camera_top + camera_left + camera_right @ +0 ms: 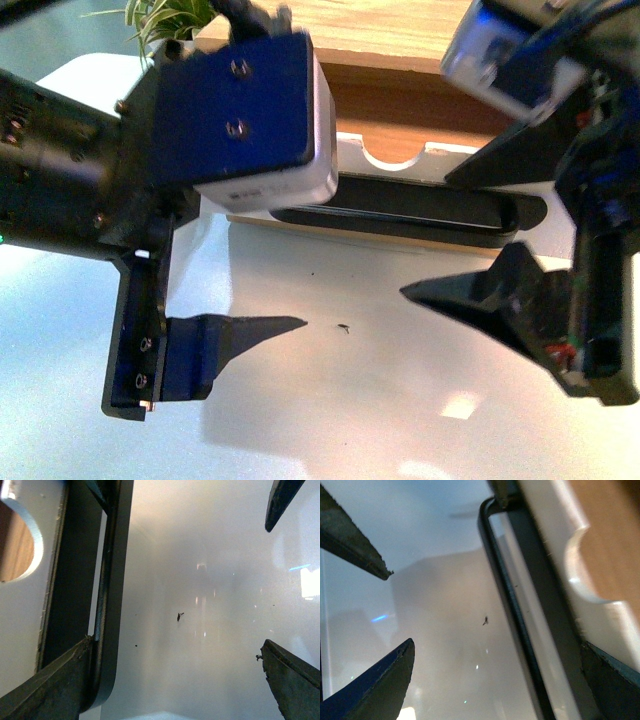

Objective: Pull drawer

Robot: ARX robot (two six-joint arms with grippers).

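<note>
drawer [350, 155]: white front at the far edge of the white surface [330, 400], centre of the front view, with a wooden top [400, 30] beyond it; how far out it stands cannot be told. notch [395, 152]: half-round, in the upper edge of the front, wood showing through it. handle [400, 215]: long black bar along the front, just below the notch, its left end hidden behind the left arm's camera housing [270, 190]. left gripper [280, 268]: jaws wide, holding nothing; one finger [235, 335] lies over the surface and points right, the other is hidden in the front view; the left wrist view shows that other finger [47, 690] overlapping the rounded end of the handle, contact not clear. right gripper [428, 236]: jaws wide, holding nothing; near finger [480, 305] over the surface, far finger [500, 165] crossing the right end of the handle; in the right wrist view the bar runs between the two fingers, one over the surface, one over the drawer front. the two grippers face each other, tips apart. speck [344, 327]: small, dark, on the surface between the grippers. plant [165, 20]: green leaves, far left, beside the wooden top.
</note>
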